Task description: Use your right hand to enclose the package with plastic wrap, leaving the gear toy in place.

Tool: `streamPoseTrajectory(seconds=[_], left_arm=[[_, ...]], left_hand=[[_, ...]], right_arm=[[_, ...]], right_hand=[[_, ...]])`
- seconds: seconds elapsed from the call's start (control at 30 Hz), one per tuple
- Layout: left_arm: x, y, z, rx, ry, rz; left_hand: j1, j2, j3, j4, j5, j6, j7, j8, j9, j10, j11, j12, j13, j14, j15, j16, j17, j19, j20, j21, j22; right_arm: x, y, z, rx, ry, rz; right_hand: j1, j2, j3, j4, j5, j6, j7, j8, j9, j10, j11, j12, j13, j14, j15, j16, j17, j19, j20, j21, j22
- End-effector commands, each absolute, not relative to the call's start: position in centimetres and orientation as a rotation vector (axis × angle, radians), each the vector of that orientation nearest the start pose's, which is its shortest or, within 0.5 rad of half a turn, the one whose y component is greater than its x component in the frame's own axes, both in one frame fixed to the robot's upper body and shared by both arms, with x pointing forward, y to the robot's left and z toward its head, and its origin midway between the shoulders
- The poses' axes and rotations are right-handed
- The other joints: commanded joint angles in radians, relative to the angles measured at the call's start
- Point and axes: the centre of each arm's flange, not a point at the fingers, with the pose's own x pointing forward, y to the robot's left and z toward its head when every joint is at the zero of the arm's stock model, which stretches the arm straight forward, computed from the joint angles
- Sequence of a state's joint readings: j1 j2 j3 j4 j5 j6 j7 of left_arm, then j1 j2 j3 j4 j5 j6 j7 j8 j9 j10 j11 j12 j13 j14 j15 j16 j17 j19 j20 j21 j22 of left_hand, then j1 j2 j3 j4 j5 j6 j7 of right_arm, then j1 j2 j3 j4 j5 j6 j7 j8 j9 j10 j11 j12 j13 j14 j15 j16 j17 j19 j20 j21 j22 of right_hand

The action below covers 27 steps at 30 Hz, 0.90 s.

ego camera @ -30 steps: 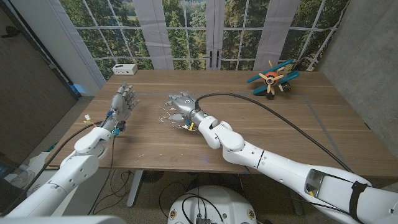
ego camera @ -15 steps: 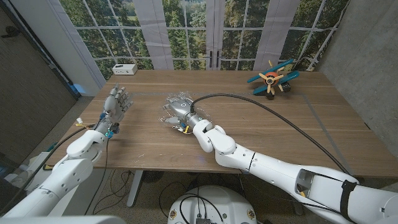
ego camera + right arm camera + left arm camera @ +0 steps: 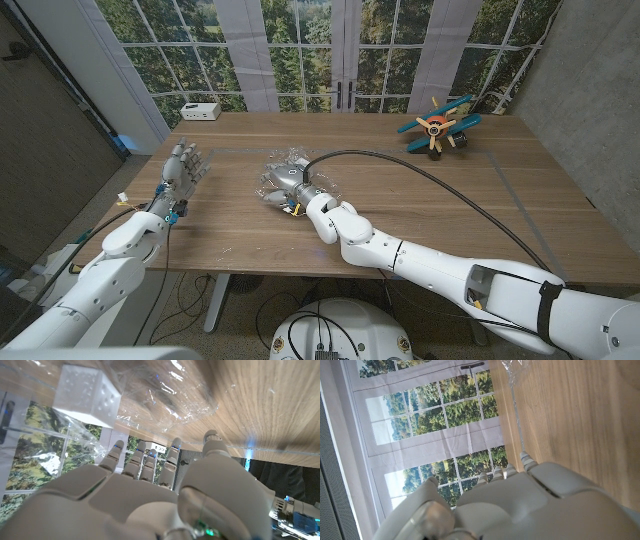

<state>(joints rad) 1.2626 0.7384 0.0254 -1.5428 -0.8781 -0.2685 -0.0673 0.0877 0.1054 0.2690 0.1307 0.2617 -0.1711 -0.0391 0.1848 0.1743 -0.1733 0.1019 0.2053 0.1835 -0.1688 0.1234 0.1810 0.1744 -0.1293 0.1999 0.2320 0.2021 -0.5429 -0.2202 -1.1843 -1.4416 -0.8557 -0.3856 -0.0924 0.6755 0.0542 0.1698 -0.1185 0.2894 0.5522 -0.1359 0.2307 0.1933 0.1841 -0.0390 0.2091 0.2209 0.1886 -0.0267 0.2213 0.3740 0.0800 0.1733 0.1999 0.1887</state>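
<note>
Left hand (image 3: 185,165): raised over the tabletop (image 3: 400,210) at its left edge, well apart from the plastic wrap, fingers apart and holding nothing. Plastic wrap (image 3: 278,172): a clear, crinkled, glinting sheet left of the tabletop's middle; in the right wrist view it drapes over the package (image 3: 87,395), a small white cube with raised dots on its faces. Right hand (image 3: 290,183): over the wrap, fingers extended toward it; whether they grip the film cannot be told. White box (image 3: 201,111): at the far left corner, beyond the wrap. Toy plane (image 3: 437,124): blue and orange, far right of the wrap.
</note>
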Motion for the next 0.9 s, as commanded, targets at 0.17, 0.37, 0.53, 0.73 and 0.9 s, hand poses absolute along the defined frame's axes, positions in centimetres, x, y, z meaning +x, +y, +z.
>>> streamPoseTrajectory(seconds=[0.17, 0.37, 0.53, 0.73, 0.9], left_arm=[[56.6, 44.5, -7.6, -0.153, -0.544, -0.077], [57.0, 44.4, -7.2, -0.146, -0.543, -0.085], [57.1, 44.3, -7.0, -0.144, -0.545, -0.088], [57.0, 44.2, -6.9, -0.140, -0.544, -0.090], [57.0, 44.0, -6.9, -0.139, -0.545, -0.093]], left_hand=[[0.011, 0.005, 0.001, -0.003, 0.000, -0.058, -0.011, 0.002, 0.004, -0.078, 0.007, 0.001, 0.004, -0.081, 0.006, 0.001, 0.003, -0.005, 0.005, -0.004, 0.004], [0.011, 0.005, 0.001, -0.003, 0.000, -0.059, -0.011, 0.001, 0.004, -0.079, 0.007, 0.001, 0.004, -0.081, 0.005, 0.001, 0.003, -0.005, 0.005, -0.003, 0.004], [0.011, 0.005, 0.001, -0.003, -0.001, -0.058, -0.010, 0.001, 0.004, -0.079, 0.007, 0.001, 0.004, -0.081, 0.005, 0.001, 0.003, -0.004, 0.005, -0.003, 0.004], [0.011, 0.005, 0.001, -0.003, -0.001, -0.059, -0.011, 0.001, 0.004, -0.078, 0.007, 0.001, 0.004, -0.081, 0.003, 0.002, 0.003, -0.004, 0.005, -0.003, 0.004], [0.011, 0.005, 0.001, -0.003, -0.001, -0.059, -0.011, 0.001, 0.004, -0.079, 0.007, 0.000, 0.004, -0.081, 0.002, 0.002, 0.003, -0.004, 0.005, -0.003, 0.004]], right_arm=[[59.3, 10.3, -8.0, -1.577, -0.782, 0.240], [59.8, 10.4, -8.7, -1.571, -0.774, 0.198], [60.4, 10.2, -9.2, -1.598, -0.759, 0.169], [60.5, 9.8, -9.8, -1.610, -0.792, 0.097], [60.7, 9.3, -9.9, -1.614, -0.812, 0.034]], right_hand=[[-0.013, -0.022, -0.014, -0.001, 0.010, -0.010, 0.012, -0.005, 0.004, 0.002, 0.001, 0.004, 0.006, -0.006, 0.005, 0.006, 0.004, -0.009, 0.008, 0.002, 0.002], [-0.027, -0.035, -0.027, 0.003, 0.010, -0.025, 0.018, -0.013, 0.004, -0.001, 0.001, 0.003, 0.006, -0.007, 0.003, 0.008, 0.006, -0.015, 0.010, 0.002, 0.002], [-0.021, -0.042, -0.030, -0.002, 0.013, -0.037, 0.018, -0.019, 0.005, 0.008, -0.003, 0.006, 0.007, 0.000, -0.002, 0.013, 0.006, -0.008, 0.008, 0.006, 0.002], [0.073, -0.011, 0.001, -0.037, 0.039, 0.007, 0.014, -0.004, 0.007, 0.059, -0.013, 0.022, 0.007, 0.044, -0.022, 0.035, 0.005, 0.025, -0.004, 0.020, 0.002], [0.174, 0.020, 0.040, -0.056, 0.060, 0.079, 0.006, 0.016, 0.007, 0.111, -0.023, 0.035, 0.007, 0.083, -0.043, 0.049, -0.001, 0.062, -0.016, 0.031, 0.000]])
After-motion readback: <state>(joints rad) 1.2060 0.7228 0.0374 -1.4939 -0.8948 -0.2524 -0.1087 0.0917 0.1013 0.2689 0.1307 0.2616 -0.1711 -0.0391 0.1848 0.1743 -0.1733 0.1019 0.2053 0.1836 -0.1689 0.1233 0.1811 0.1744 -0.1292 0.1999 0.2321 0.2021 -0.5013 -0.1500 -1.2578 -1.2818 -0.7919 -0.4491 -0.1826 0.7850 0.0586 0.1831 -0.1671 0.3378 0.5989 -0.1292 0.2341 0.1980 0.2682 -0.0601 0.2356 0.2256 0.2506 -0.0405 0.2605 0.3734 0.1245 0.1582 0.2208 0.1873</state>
